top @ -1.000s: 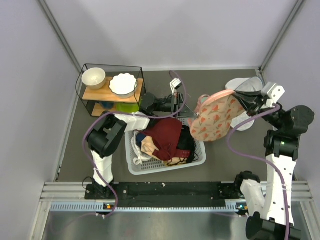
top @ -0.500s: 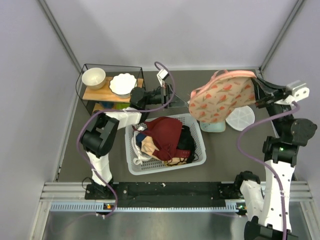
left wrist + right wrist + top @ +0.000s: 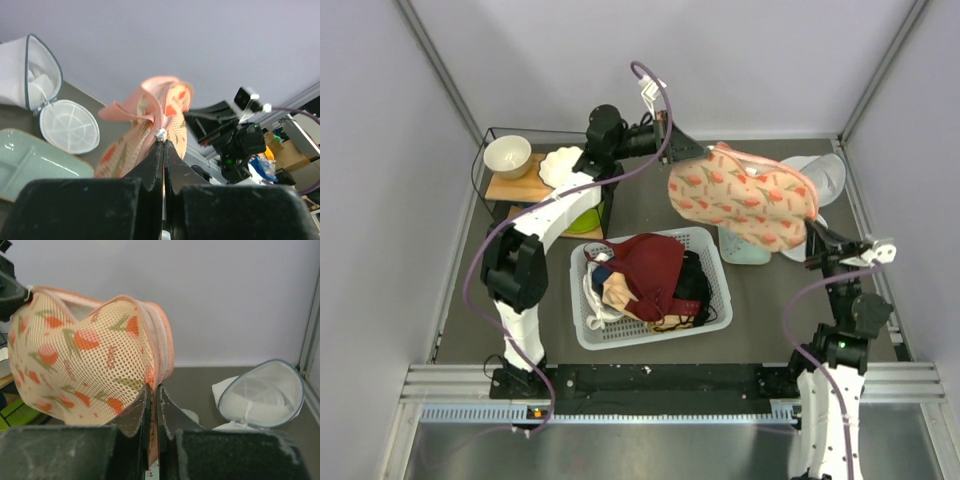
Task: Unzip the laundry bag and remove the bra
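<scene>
Two robot arms hold the laundry bag (image 3: 745,195) in the air above the far right part of the table (image 3: 645,200), beyond a white basket (image 3: 582,325) of mixed clothes. The left gripper (image 3: 696,151) is at the bag's far left end. The right gripper (image 3: 812,243) is at its near right end, so the flowered pouch hangs stretched between them.

This looks like the unzipping step. The bra does not show in any view, and whether it lies inside the bag cannot be told. The next move probably calls for the left arm to draw the pull along the pink rim. Meanwhile the right arm would let go of the fabric.

The left wrist view shows what the overhead view cannot. There the fingers (image 3: 152,165) are pressed together on the small white zipper pull (image 3: 160,133), with the pink trim parted in a loop just beyond it.

The right wrist view shows its fingers (image 3: 137,412) narrow, pinching the bag's pink seam. It also shows the mesh weave and a gap along the top edge. The overhead view shows a mint tray (image 3: 745,252) on the table under the bag.
</scene>
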Motion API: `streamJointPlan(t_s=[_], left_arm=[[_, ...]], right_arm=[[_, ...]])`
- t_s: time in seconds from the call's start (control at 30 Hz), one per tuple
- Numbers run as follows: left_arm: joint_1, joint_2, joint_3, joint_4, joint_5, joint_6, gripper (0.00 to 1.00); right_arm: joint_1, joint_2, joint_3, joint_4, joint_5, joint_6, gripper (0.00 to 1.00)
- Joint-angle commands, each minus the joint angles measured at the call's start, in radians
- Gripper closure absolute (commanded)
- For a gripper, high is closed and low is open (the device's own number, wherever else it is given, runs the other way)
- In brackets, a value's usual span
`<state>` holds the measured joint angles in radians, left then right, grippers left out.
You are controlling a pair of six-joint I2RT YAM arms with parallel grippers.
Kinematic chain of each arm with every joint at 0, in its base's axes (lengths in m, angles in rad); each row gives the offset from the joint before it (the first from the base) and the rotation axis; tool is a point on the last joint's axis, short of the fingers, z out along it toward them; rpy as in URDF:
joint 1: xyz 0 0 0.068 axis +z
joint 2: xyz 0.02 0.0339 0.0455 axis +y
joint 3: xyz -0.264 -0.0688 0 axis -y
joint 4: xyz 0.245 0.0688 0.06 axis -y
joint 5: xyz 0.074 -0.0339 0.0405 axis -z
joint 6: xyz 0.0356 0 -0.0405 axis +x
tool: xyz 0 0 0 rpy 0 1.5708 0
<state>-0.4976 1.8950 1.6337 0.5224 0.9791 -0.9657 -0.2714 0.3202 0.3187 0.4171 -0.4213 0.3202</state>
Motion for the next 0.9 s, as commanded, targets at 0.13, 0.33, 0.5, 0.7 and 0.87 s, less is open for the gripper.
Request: streamJointPlan(t_s=[0.13,0.33,0.5,0.7,0.87], left_arm=[[-0.041,0.118,0.213,-0.087,0.044,0.071,1.0],[-0.071,0.134,0.298,-0.095,0.059,0.085,1.0],[-0.09,0.168,0.374,-0.07,0.108,0.035,1.0],[-0.099,0.184,0.422,-0.12,0.101,0.056,1.0],[-0.11,0.188,0.428,-0.118,0.109,0.047,1.0]], right_arm=[[0.001,-0.306,-0.13,-0.377,0.029,0.102,0.55],[0.003,-0.342,-0.026,-0.445,-0.076,0.053,0.26],[0.003,-0.203,0.056,-0.336,-0.106,0.031,0.24],[0.058,0.043,0.227,-0.304,-0.267,-0.015,0.16],[0.159,0.193,0.374,-0.337,-0.217,-0.133,0.12]])
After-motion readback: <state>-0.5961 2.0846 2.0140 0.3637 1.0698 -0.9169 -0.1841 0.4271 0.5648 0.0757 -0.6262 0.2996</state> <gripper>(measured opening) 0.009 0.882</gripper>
